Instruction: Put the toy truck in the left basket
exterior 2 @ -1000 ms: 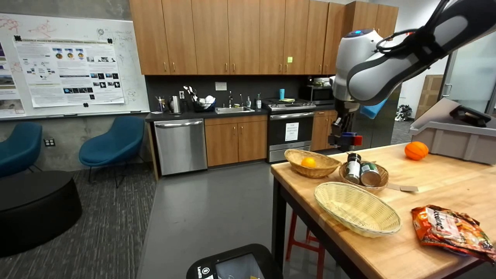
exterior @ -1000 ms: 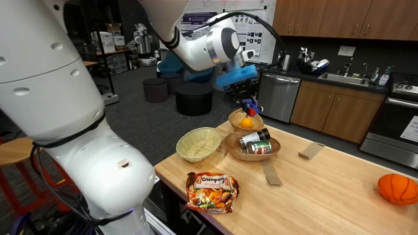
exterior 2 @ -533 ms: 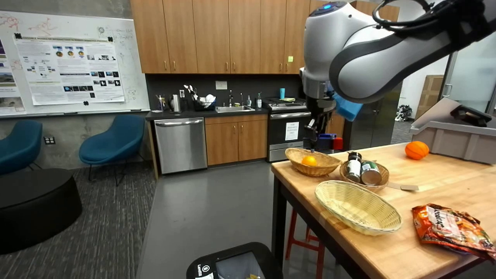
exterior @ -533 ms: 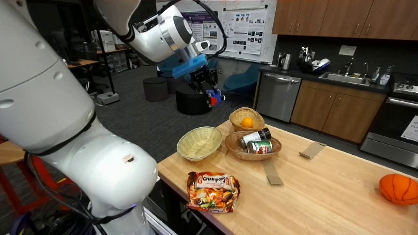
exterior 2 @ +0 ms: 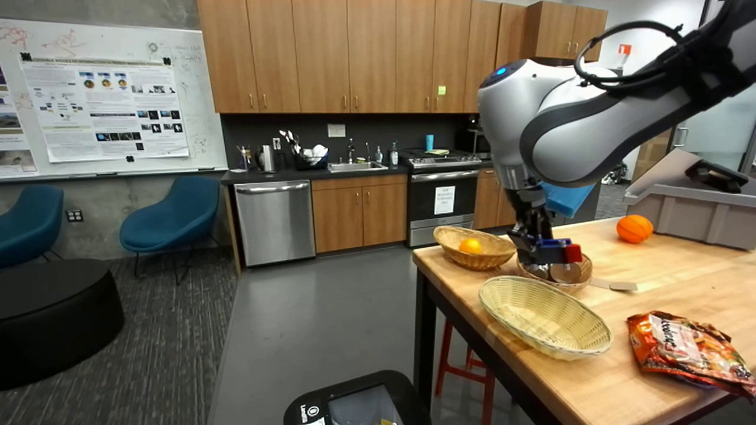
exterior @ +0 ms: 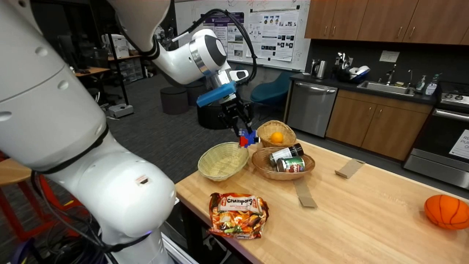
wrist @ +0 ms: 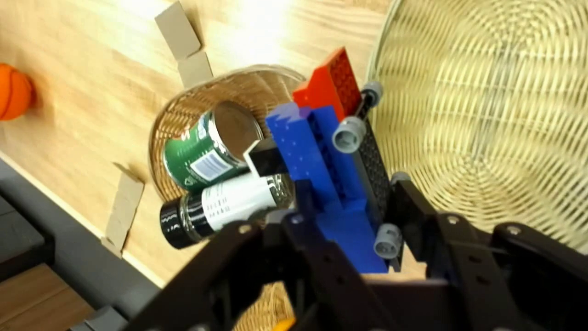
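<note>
The toy truck, blue with a red end and grey wheel hubs, is held in the air; it shows in both exterior views point(exterior: 248, 138) point(exterior 2: 558, 251) and large in the wrist view point(wrist: 298, 147). My gripper point(exterior: 246, 132) point(exterior 2: 534, 245) point(wrist: 353, 195) points down, with a finger on each side of the truck's rear part, shut on it. The left basket, pale straw and empty, stands at the table's end in both exterior views point(exterior: 221, 161) point(exterior 2: 543, 319). In the wrist view the basket point(wrist: 459, 92) lies to the right of the truck, which hangs between it and the brown basket.
The brown basket point(exterior: 282, 176) beside it holds a black-capped jar point(exterior: 287, 154) and a green can point(exterior: 291, 165). Another basket point(exterior 2: 455, 242) holds an orange fruit point(exterior 2: 471, 246). A snack bag point(exterior: 238, 216), an orange ball point(exterior: 447, 212) and cardboard strips point(exterior: 305, 194) lie on the table point(exterior: 351, 220).
My gripper, with the truck in it, moved left in the exterior view where the arm's base shows, then came down toward the baskets. The baskets and the other objects have not moved.
</note>
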`<control>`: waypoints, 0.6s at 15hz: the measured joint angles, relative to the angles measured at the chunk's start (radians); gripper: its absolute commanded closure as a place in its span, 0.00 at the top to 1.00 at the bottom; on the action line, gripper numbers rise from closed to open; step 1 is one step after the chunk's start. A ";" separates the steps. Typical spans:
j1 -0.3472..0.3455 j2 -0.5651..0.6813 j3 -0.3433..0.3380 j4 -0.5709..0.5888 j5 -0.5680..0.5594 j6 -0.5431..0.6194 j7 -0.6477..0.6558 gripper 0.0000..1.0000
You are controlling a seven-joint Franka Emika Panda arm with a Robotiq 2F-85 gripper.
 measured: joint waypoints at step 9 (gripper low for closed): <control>0.054 -0.006 -0.051 -0.018 0.234 -0.041 -0.172 0.22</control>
